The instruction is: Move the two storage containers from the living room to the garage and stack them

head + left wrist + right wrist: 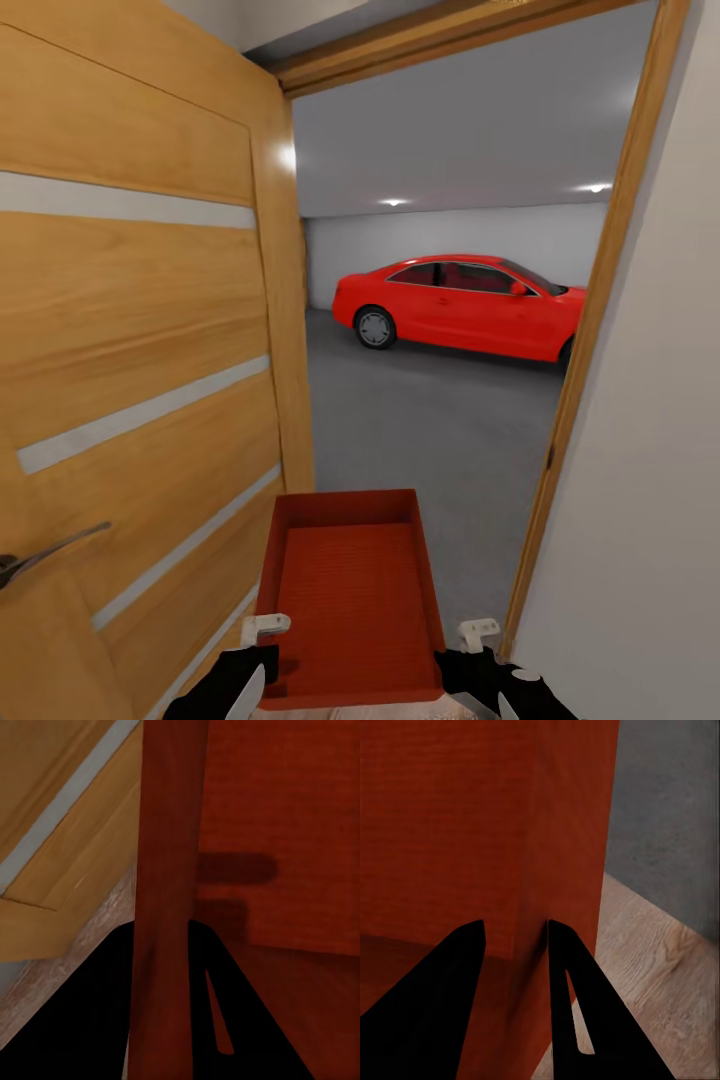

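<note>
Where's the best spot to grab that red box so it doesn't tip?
By its two thin side walls near the close end, one gripper from each side. The box is open-topped, so fingers can straddle a wall, as both grippers do now.

Orange-red container [350, 590], black fingers [442, 997], grey-striped tan wooden door [140, 350], bright red car [460, 305], speckled dark grey floor [430, 420].

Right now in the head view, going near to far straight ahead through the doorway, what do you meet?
Left end effector and right end effector gripping the side walls of the orange-red storage container → dark grey garage floor → red car → pale back wall.
</note>
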Tool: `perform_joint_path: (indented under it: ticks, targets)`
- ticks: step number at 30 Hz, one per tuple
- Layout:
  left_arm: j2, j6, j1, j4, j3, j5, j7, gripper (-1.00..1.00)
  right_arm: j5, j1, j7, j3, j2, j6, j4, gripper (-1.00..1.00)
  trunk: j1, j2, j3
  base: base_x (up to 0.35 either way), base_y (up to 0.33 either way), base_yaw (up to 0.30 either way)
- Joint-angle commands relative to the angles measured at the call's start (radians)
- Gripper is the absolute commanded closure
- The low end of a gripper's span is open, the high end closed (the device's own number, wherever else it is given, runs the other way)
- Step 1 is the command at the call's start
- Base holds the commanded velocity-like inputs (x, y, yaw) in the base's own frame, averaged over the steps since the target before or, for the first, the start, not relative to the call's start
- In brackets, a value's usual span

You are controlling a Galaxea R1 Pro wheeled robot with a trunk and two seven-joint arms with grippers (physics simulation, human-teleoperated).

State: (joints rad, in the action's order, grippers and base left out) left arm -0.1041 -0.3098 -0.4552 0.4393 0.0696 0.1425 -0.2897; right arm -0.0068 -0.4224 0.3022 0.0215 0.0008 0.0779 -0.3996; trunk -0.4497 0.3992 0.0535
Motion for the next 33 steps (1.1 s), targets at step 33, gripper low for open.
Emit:
perform_joint_path:
  ticks: [33]
  targets:
    - [0.009,0.084,0.0,0.005,-0.039,-0.023,-0.009,1.0,-0.005,0.001,0.03,0.006,-0.001,0.007,0.0,1.0,0.0,0.001,0.0,0.0,0.0,-0.262]
